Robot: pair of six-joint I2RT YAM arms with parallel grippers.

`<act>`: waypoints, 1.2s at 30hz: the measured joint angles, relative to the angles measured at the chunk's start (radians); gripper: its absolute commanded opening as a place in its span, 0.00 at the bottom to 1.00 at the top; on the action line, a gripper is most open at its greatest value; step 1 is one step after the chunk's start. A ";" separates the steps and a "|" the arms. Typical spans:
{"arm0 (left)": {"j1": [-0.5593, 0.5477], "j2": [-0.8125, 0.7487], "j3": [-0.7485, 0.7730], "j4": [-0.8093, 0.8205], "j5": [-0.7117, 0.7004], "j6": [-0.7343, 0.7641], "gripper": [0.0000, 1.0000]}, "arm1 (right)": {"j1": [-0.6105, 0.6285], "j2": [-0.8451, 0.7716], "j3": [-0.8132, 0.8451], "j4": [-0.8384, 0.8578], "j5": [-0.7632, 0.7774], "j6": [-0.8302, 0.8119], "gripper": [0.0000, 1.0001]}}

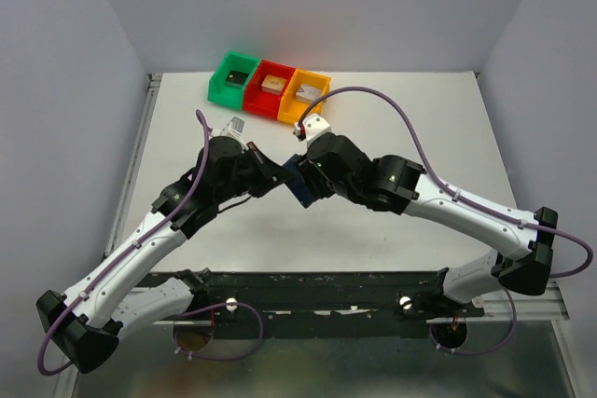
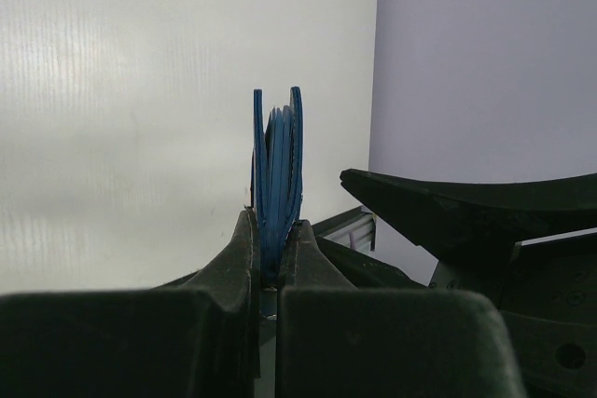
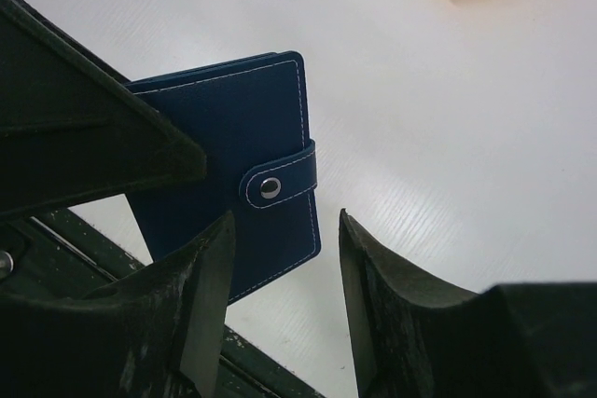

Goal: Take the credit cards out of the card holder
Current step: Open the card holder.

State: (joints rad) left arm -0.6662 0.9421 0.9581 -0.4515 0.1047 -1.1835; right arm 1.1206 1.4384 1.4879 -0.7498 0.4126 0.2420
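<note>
Pinching the card holder [image 2: 278,165] edge-on, your left gripper [image 2: 273,258] is clamped on it; your right gripper [image 3: 284,221] hangs with jaws apart, gripping nothing, just beside the fastened snap tab [image 3: 280,179].

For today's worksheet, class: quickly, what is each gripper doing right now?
The left gripper is shut on the card holder.
The right gripper is open, holding nothing.
</note>
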 measured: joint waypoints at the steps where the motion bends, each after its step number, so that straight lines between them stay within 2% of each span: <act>1: -0.001 0.000 0.000 0.000 0.000 0.000 0.00 | 0.000 0.003 0.000 0.000 0.001 0.000 0.55; 8: -0.004 0.001 0.000 0.000 0.000 0.000 0.00 | 0.000 0.027 0.021 0.000 0.021 0.000 0.53; 36: -0.004 0.008 0.000 -0.009 -0.030 0.006 0.00 | 0.012 0.125 0.098 -0.037 0.056 0.002 0.27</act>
State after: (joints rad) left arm -0.6701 0.9504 0.9581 -0.4603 0.0750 -1.1778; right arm 1.1324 1.5635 1.5864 -0.7868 0.4683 0.2440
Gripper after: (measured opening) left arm 0.060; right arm 0.298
